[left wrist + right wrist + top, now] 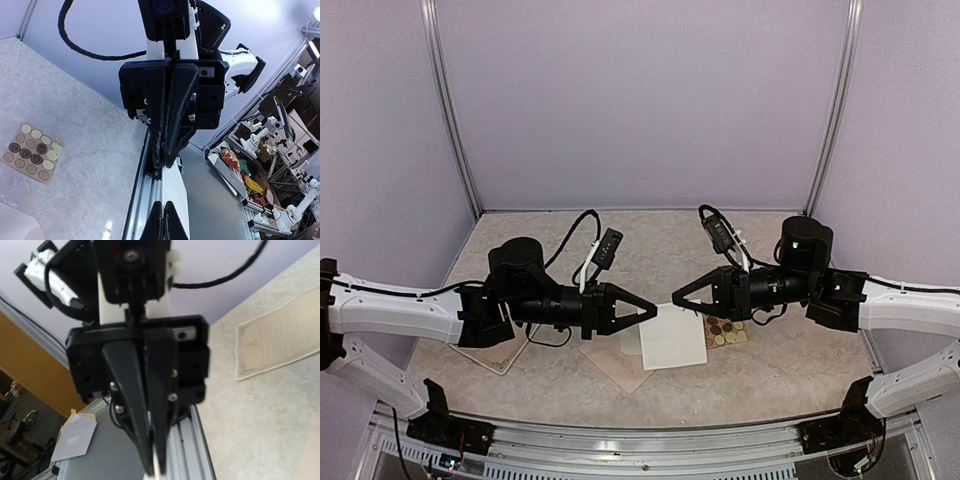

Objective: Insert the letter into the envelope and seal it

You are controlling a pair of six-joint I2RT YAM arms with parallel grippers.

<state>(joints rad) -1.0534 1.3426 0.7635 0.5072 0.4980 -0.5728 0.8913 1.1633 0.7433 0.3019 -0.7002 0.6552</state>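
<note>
The table (770, 385) carries a tan sheet (620, 372) and a sticker card (726, 331). Above them hangs the envelope (673, 340), its top corner pinched by both the left gripper (653, 311) and the right gripper (673, 299). It looks light, floppy and easily creased, so grip it at the edges.

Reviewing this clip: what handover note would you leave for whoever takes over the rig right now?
Left claw: shut on the pale paper near its top edge.
Right claw: shut on the same paper, facing the left one.
The paper looks lifted; envelope or letter, I cannot tell.
Tan sheet and sticker card lie on the table.
Done: no insertion or seal visible.
Left: insert the letter, seal.
</note>
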